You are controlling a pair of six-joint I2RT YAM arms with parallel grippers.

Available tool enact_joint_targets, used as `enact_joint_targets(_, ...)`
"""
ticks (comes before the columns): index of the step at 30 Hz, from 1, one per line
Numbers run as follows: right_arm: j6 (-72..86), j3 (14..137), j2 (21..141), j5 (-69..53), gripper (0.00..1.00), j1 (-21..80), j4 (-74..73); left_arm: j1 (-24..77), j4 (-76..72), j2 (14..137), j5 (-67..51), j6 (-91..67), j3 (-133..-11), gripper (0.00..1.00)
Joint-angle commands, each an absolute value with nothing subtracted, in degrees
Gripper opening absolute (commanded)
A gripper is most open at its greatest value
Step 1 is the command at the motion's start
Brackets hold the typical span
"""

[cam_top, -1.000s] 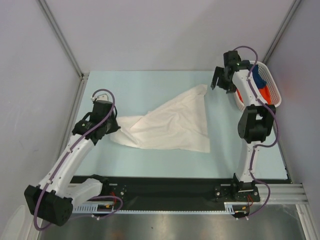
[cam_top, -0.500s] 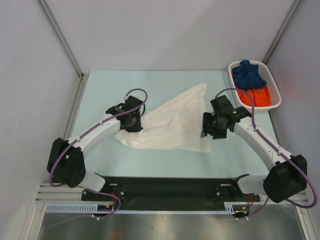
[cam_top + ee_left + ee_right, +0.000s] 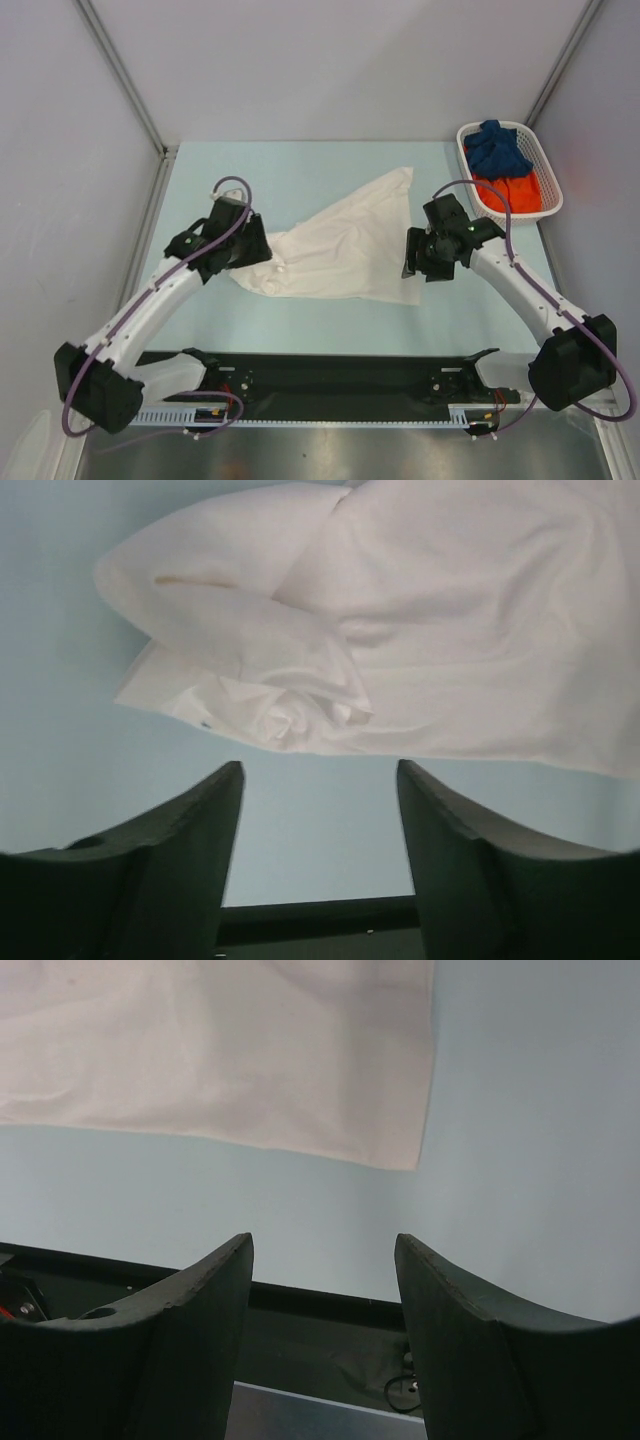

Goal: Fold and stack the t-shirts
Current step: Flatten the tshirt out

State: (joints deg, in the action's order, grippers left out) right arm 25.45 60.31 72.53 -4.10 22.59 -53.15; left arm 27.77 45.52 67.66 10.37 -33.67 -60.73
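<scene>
Since the white t-shirt (image 3: 345, 245) lay limp and floppy on the desk (image 3: 300, 170), I'd have pinched its corners; left pincer (image 3: 320, 772) and right pincer (image 3: 322, 1242) both hung released, empty.

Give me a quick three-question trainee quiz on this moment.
1. True or false: the left tool grips the white t-shirt.
2. Which lie in the basket? A the dark blue shirt and the orange shirt; B the white t-shirt; C nothing.
3. Fill in: the right tool hovers by the white t-shirt's near right ____.
Key: 1 false, open and empty; 2 A; 3 corner.
</scene>
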Motion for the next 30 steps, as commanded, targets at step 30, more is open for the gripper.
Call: enact_joint_targets(30, 27.16, 47.38, 72.15, -7.63, 0.71, 15.56, -47.47, 24.7, 30.49, 82.88, -1.32, -36.83, -59.59, 0.59)
